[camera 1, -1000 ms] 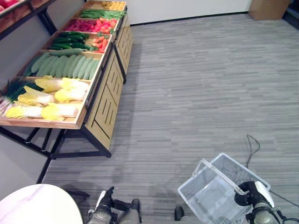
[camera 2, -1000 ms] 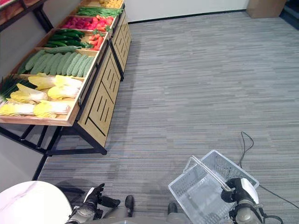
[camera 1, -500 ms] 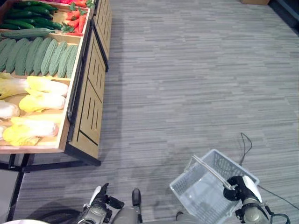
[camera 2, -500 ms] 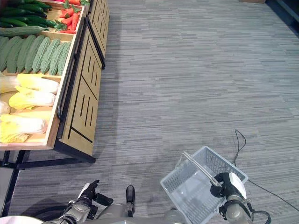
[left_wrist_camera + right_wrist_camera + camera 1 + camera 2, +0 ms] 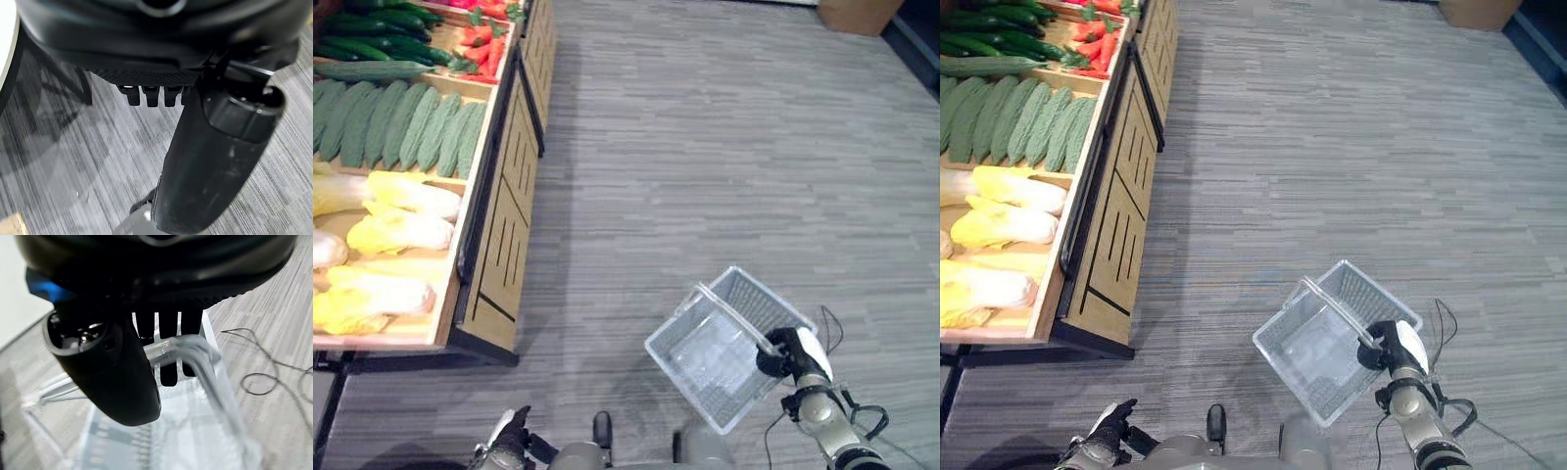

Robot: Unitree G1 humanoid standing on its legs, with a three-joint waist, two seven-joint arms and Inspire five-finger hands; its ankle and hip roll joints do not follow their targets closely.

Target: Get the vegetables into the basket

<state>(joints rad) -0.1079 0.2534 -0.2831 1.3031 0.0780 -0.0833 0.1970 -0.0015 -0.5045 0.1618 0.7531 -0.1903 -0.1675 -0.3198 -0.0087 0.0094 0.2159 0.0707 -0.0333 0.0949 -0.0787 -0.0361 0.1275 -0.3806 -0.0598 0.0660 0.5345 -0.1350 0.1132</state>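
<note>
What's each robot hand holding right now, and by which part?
The right robot hand holds the clear basket by its handle, fingers curled round the bar. The left robot hand holds nothing.

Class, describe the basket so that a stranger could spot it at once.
Start at the wooden produce stand along the robot's left. Look across the grey floor to the right hand, whose fingers curl round a handle. Hanging there is the basket: clear, mesh-walled and empty.

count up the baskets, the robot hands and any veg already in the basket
basket: 1
hands: 2, left hand and right hand
vegetables in the basket: 0
total: 3
</note>
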